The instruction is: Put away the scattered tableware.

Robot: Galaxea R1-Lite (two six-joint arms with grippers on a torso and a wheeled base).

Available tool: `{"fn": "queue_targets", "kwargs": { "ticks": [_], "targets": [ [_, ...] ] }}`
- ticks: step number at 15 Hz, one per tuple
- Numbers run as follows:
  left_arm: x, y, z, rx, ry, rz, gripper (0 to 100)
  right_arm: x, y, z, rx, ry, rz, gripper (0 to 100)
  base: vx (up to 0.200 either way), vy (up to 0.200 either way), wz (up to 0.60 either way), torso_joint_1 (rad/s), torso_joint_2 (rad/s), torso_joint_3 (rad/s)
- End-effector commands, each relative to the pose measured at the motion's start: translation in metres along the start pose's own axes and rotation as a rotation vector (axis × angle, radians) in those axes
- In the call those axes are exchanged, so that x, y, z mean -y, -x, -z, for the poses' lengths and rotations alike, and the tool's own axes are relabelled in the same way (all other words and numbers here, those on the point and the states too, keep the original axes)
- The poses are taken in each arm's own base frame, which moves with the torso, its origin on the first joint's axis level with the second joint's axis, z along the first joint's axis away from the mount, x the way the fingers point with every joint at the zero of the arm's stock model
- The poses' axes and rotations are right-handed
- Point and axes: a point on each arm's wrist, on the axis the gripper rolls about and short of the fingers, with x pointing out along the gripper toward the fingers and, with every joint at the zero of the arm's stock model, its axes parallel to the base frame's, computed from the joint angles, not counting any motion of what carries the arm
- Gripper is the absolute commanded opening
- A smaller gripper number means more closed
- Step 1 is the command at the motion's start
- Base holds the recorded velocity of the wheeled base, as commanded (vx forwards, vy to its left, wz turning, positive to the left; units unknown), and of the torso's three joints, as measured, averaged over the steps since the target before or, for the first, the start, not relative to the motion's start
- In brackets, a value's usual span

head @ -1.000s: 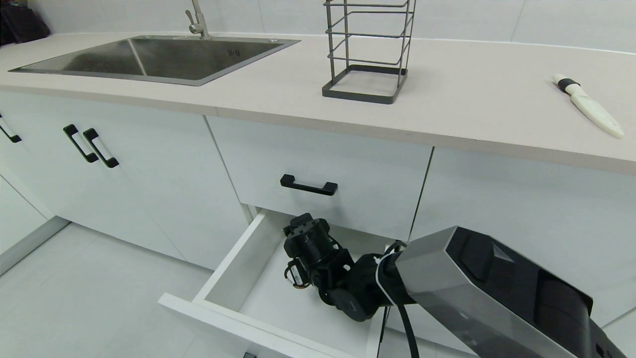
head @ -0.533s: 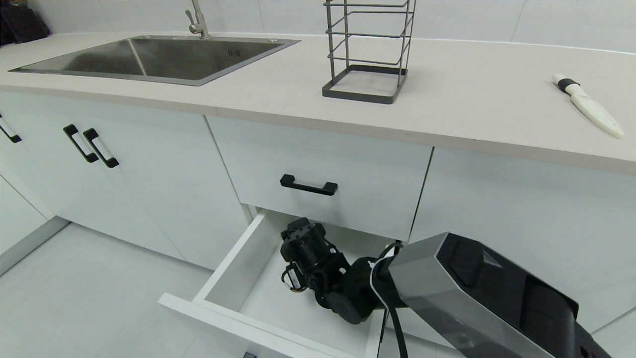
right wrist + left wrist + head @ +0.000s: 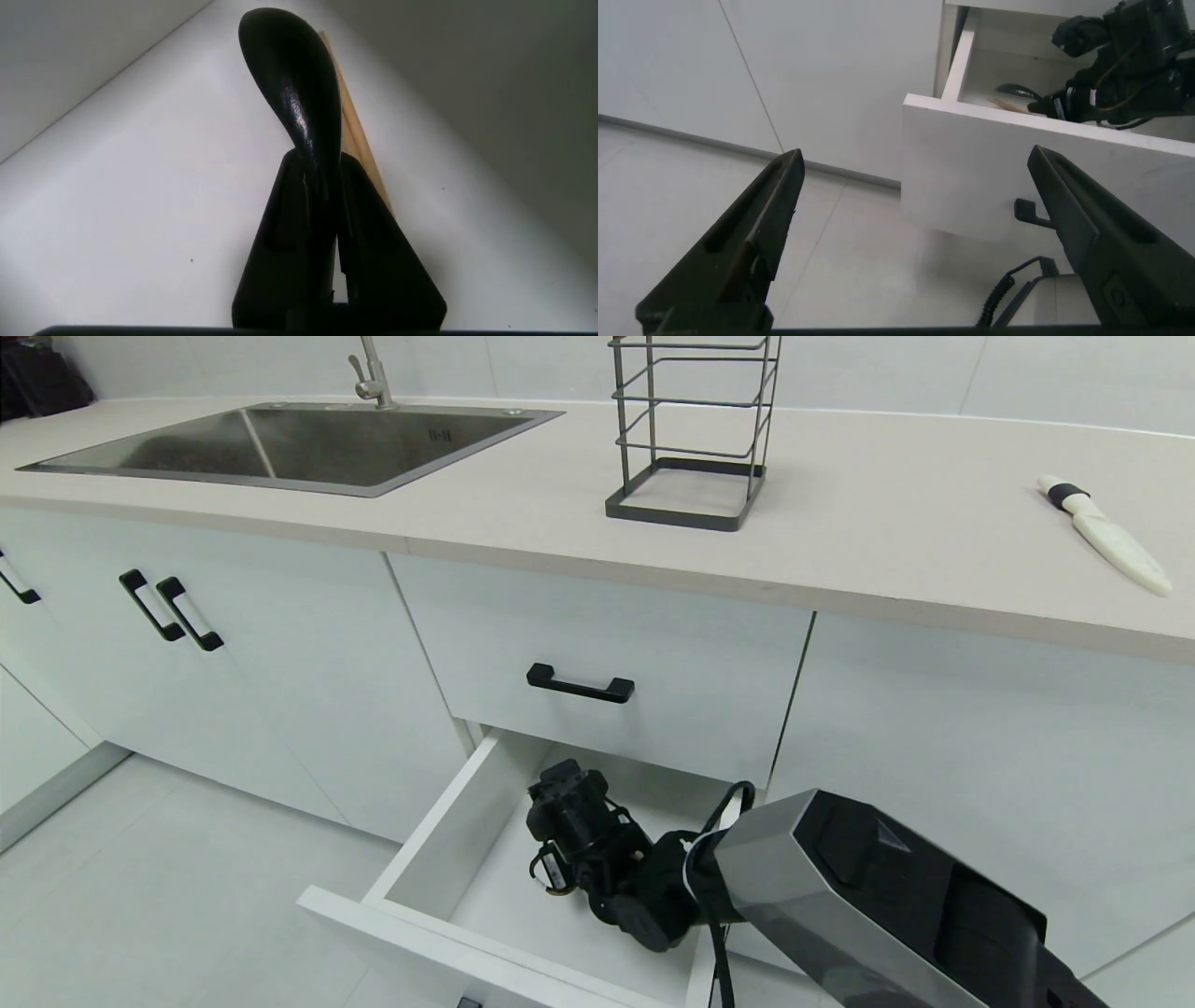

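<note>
My right gripper point(image 3: 322, 187) is shut on a black spoon point(image 3: 290, 84), whose bowl sticks out past the fingertips; a pale wooden strip point(image 3: 360, 154) shows just behind it. The spoon hangs close over the white floor of the open drawer point(image 3: 439, 845), near an inner corner. In the head view my right arm's wrist point(image 3: 583, 821) is down inside that drawer, under the closed drawer front above. My left gripper point(image 3: 915, 163) hangs open and holds nothing, low in front of the drawer point(image 3: 1008, 159). A white-bladed knife point(image 3: 1106, 534) lies on the counter at the far right.
A dark wire rack point(image 3: 691, 439) stands on the beige counter point(image 3: 887, 523), and a steel sink point(image 3: 299, 443) is set in at the left. The closed upper drawer has a black handle point(image 3: 579, 686). Cabinet doors stand to the left, over grey floor tiles.
My right arm has sunk lower and a little further into the open drawer, carrying the spoon. The knife, rack and drawer have not moved.
</note>
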Motion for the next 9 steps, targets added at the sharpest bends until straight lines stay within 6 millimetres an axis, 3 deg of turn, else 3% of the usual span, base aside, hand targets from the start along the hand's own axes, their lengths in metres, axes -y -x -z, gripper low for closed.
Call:
{"fn": "queue_targets", "kwargs": {
  "ticks": [1, 9],
  "targets": [
    [0.0, 0.0, 0.0, 0.0, 0.0, 0.0, 100, -0.001, -0.0052, 0.0069, -0.011, 0.005, 0.003, 0, 0.0, 0.0, 0.0, 0.0, 0.0, 0.0],
    [0.0, 0.0, 0.0, 0.0, 0.0, 0.0, 100, -0.0008, -0.0147, 0.0101, -0.01, -0.002, 0.009, 0, 0.0, 0.0, 0.0, 0.0, 0.0, 0.0]
  ]
}}
